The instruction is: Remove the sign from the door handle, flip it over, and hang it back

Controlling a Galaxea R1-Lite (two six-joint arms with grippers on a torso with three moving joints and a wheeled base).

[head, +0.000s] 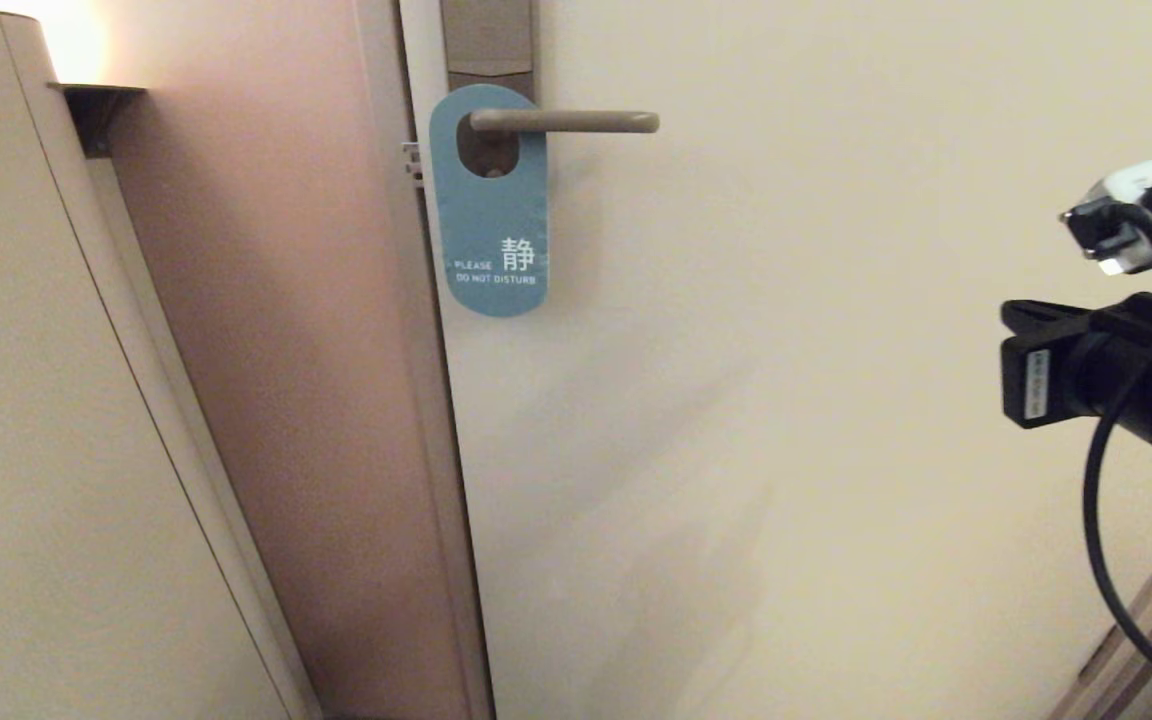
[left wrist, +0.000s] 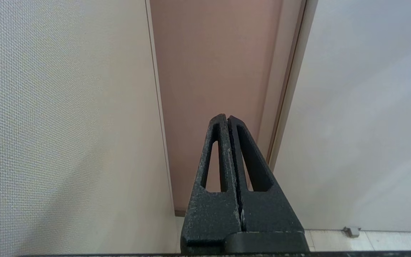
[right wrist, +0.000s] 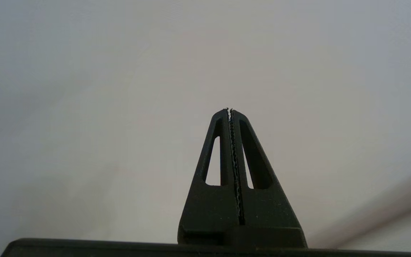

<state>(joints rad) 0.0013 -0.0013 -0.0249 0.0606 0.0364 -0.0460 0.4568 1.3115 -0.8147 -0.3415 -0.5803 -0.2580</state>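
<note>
Pale cream door (head: 786,400) ahead, pinkish-brown wall panel (head: 286,350) at its left edge. Hanging on slim matte beige-grey metal lever door handle (head: 576,122): flat blue rounded-end hanger card sign (head: 491,215), lever through its oval hole, blue face outward with "PLEASE DO NOT DISTURB" in white near the bottom, lying flat against the door. Tall brown-grey backplate (head: 488,40) above the card. Right gripper (right wrist: 230,110) clenched, empty, raised at far right, well apart from the sign, facing bare door. Left gripper (left wrist: 226,117) clenched, empty, pointing at the pinkish panel between textured cream wall (left wrist: 59,125) and door.
</note>
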